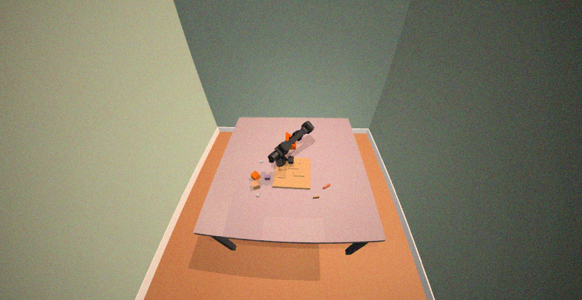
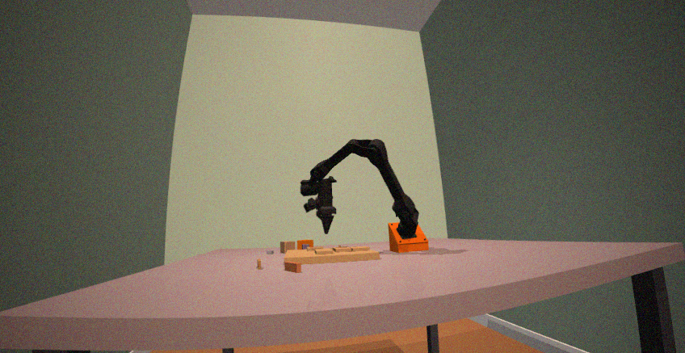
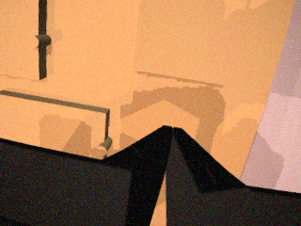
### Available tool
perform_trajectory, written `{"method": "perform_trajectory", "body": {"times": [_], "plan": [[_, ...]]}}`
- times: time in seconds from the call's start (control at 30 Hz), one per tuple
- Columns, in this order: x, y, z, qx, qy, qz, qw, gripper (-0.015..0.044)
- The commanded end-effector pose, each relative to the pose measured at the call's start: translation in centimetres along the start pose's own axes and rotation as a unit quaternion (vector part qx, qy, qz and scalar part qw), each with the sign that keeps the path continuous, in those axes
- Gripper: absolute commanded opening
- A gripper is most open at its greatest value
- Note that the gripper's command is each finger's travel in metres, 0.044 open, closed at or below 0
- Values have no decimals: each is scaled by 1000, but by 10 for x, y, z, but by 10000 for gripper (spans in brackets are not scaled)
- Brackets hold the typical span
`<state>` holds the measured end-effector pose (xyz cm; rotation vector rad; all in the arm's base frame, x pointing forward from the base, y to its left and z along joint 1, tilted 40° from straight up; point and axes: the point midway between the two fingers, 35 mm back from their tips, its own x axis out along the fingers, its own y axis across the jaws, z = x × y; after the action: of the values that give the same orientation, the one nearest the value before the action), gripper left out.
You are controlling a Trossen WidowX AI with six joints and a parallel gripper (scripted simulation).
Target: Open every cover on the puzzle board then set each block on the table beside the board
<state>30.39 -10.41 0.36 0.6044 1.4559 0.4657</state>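
The wooden puzzle board [image 1: 303, 181] [image 2: 307, 258] [image 3: 261, 42] lies on the table in front of the arm's base. Several flat wooden covers sit on it. One cover [image 3: 19, 52] has a dark edge with a knob at the upper left of the wrist view. Another cover [image 3: 28, 118] with a knob at its corner is partly hidden by the fingers. I cannot tell how far each cover is open, and no block shows in a well. My gripper [image 2: 326, 232] [image 3: 171, 136] is shut and empty, pointing down above the board near its base-side left part.
A purple block [image 1: 267, 178], an orange cube [image 1: 254, 175] [image 2: 301, 241] and a tan cube [image 1: 255, 185] [image 2: 287, 247] lie left of the board. Small white pieces [image 1: 261, 160] [image 1: 257, 195] lie nearby. A red-orange bar [image 1: 326, 186] [image 2: 292, 266] and a brown peg [image 1: 316, 197] [image 2: 258, 263] lie at front right.
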Motion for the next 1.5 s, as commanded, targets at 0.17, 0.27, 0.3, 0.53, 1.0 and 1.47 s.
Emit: {"method": "perform_trajectory", "body": {"times": [0.17,0.27,0.3,0.53,1.0,1.47], "plan": [[0,-1,-1,-2,2,-2,1000,0],[1,-1,-1,-2,2,-2,1000,0],[1,-1,-1,-2,2,-2,1000,0],[8,-1,0,-2,2,-2,1000,0],[22,-1,0,-2,2,-2,1000,0],[36,-1,0,-2,2,-1,1000,0]]}}
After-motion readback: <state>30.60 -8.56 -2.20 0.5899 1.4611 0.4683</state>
